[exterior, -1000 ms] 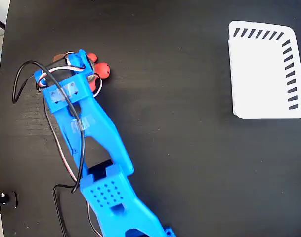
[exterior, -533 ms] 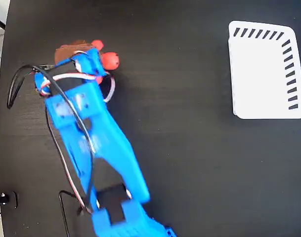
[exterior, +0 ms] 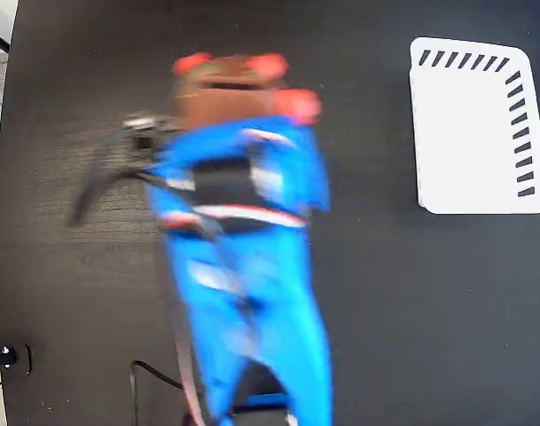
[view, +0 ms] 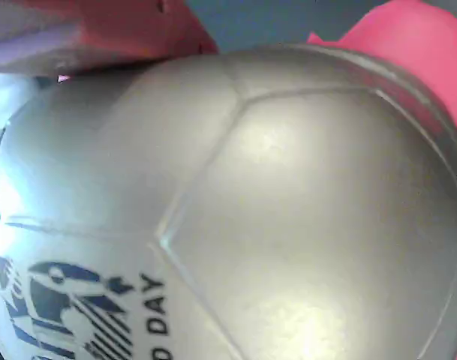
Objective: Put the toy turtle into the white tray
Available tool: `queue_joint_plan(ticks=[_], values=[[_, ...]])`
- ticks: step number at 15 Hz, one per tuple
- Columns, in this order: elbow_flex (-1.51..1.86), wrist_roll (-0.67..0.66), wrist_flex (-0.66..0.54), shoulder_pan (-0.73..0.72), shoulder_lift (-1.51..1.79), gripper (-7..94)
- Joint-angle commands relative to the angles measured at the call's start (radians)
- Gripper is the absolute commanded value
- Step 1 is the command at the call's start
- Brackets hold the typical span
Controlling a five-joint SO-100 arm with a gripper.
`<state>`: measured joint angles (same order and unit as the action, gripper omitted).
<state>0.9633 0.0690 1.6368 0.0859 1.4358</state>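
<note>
Above the dark surface [exterior: 385,311], at the tip of the blurred blue arm [exterior: 243,266], the toy turtle [exterior: 230,93] sits carried in the upper middle of the fixed view, well apart from the white tray [exterior: 473,124] at the upper right. Handling, by judgement: the turtle looks small and light, with a smooth domed shell that appears stiff and somewhat glossy, hence liable to slip if pinched on the curved top. The flanks of the shell, between the legs, seem the sounder place to take hold, since the two fingers would meet flatter, opposed sides there. Nothing suggests fragility.

End effector [exterior: 225,111]: motion blur in the fixed view hides its fingers, and only one shows in the wrist view, so the width of opening cannot be read. That the turtle rides at the arm's tip and fills the wrist view suggests it is gripped, and a finger is seen lying against the shell's upper left edge.

Appearance: in the wrist view the shell [view: 273,195] fills nearly the whole frame, grey-beige under this light, divided by fine seams into angular panels, with a dark blue printed mark and the letters "DAY" at the lower left. Red-orange limbs [view: 408,45] show past the shell's upper edge. In the fixed view the shell reads as brownish, with red-orange blobs at its left, right and top.

The tray is empty; transfer is judged under way, not yet complete.
</note>
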Motion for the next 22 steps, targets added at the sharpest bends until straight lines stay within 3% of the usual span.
queue_joint_plan(ticks=[1,5,8,13,15,22], values=[[-0.034,-0.048,0.02,0.224,0.123,0],[-0.239,-0.064,0.02,0.48,-0.049,0],[-0.396,-0.06,0.021,0.575,-0.21,0],[-0.615,-0.002,0.015,0.577,-0.522,0],[-0.589,0.026,-0.06,0.561,-0.574,0],[-0.597,0.046,-0.087,0.56,-0.652,0]])
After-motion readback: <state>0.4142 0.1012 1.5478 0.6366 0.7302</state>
